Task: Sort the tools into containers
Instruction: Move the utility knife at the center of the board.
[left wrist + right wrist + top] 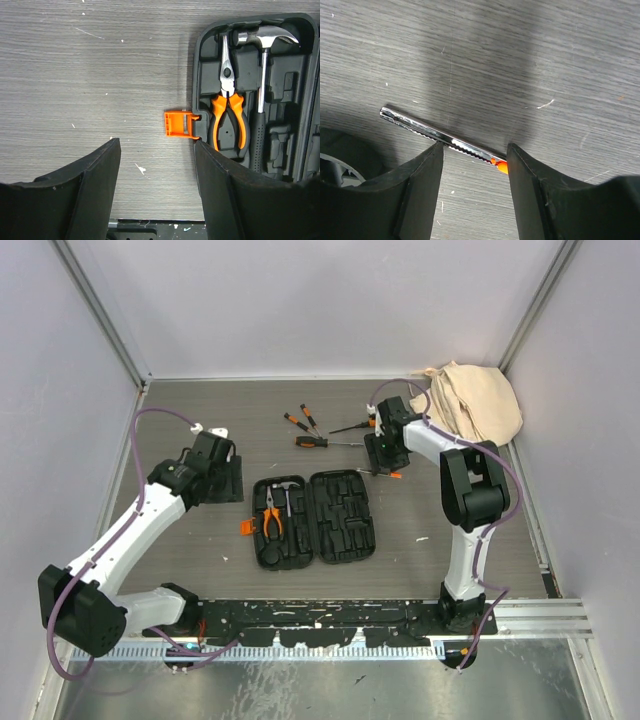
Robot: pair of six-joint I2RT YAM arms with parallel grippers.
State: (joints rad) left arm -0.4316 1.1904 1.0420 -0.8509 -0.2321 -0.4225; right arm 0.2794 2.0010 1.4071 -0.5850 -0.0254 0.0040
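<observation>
Two wide claws, left claw (156,150) by tool case's (210,40) latch (179,123) edge, right claw (475,150) astride a utility knife (flat on table (520,60))

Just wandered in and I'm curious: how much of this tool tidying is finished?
Pliers and hammer already sit in the open black case. The right hand straddles a utility knife, not yet gripping it; the left hand is open beside the case. Several screwdrivers lie loose beyond.
</observation>
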